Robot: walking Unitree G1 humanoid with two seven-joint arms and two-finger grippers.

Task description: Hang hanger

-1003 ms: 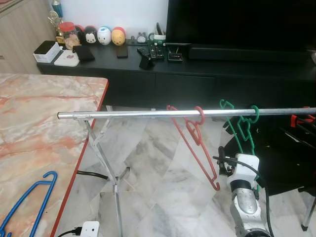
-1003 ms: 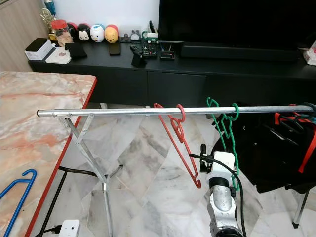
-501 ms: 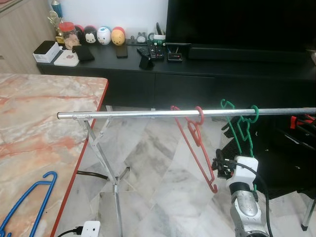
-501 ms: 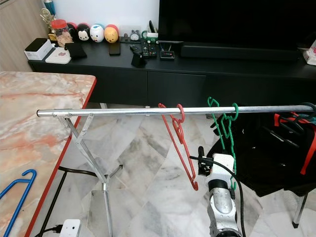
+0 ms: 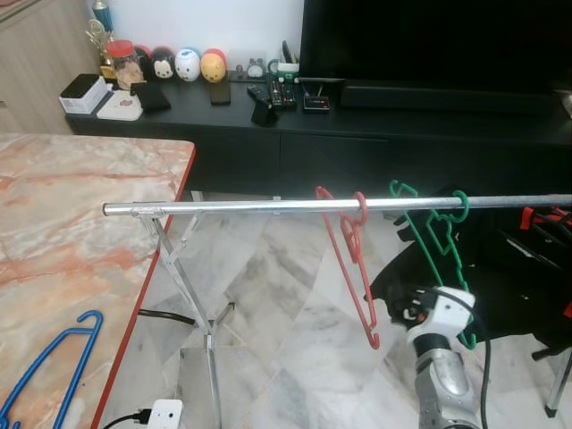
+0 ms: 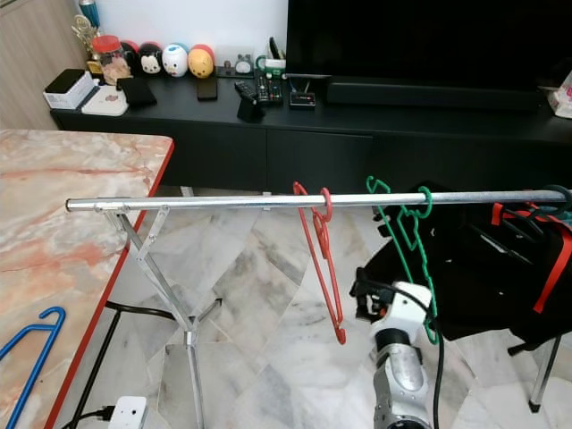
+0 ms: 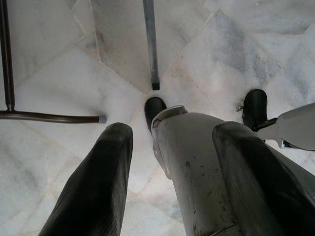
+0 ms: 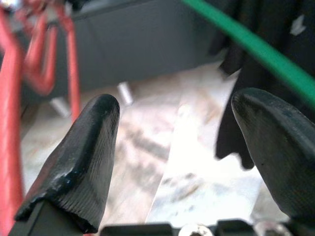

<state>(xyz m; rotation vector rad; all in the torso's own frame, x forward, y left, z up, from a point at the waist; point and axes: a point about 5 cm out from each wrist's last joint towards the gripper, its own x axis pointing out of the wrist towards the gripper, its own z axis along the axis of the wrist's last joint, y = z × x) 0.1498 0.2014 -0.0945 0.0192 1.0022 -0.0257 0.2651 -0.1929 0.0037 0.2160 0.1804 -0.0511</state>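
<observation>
My right end effector (image 8: 172, 162), spread and empty, has pulled back; the green hanger (image 5: 435, 243) now hangs on the rail (image 5: 268, 206).

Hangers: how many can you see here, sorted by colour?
Red hanger, on the rail: 1
Green hanger, on the rail: 1
Blue hanger, lying on the marble table: 1
Total: 3
</observation>
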